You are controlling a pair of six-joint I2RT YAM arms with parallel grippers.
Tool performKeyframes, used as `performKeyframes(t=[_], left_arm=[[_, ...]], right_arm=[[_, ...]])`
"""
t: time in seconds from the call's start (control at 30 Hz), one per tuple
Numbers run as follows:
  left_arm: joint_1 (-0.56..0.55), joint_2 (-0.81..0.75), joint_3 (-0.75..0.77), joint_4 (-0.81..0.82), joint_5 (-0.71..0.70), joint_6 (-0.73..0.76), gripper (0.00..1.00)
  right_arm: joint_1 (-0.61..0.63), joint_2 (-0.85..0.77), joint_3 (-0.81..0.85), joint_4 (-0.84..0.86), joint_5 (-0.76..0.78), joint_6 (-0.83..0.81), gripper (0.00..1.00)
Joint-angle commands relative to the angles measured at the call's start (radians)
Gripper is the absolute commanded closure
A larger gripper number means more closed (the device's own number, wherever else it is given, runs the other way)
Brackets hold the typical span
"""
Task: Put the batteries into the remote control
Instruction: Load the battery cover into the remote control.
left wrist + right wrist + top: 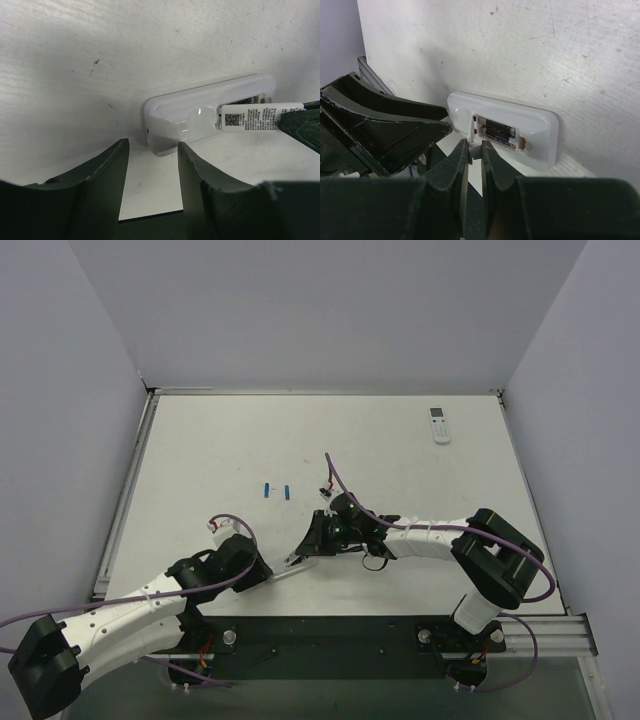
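the remote control (540,137) lies flat on the white table (200,455), plain back up, near the front edge and a little left of the middle, with one gripper at each of its ends. its battery compartment is open, and dark cells (499,132) with coloured print sit inside it. the battery cover (260,117), a thin white strip carrying a printed label, stands over the compartment's end on the left arm's side.

the right gripper (474,146) has its fingers drawn almost together and pinches the thin white edge of that cover. the left gripper (152,150) sits low over the table at the remote's other end with its fingers spread. the rounded end of the remote lies just beyond the fingertips, not between them, and i cannot tell whether it touches them.

the two blue batteries (267,489) lie side by side with a small gap between them, farther up the table, well apart from the remote and from both grippers.

a second white remote (439,425) rests face up near the far right corner of the table.
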Motion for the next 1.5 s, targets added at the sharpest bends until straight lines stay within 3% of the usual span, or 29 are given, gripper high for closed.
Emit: performKeyframes(t=[0.0,1.23,1.47], left_arm=[[-0.004,0.006,-0.004,0.051,0.009,-0.012,0.47],[-0.004,0.012,-0.023,0.12,0.048,-0.036,0.48],[-0.004,-0.005,-0.029,0.123,0.052,-0.044,0.48]], right_arm=[[0.011,0.0,0.03,0.028,-0.007,0.001,1.0],[0.047,0.016,0.05,-0.073,0.055,-0.001,1.0],[0.048,0.014,0.052,-0.093,0.065,0.003,0.94]])
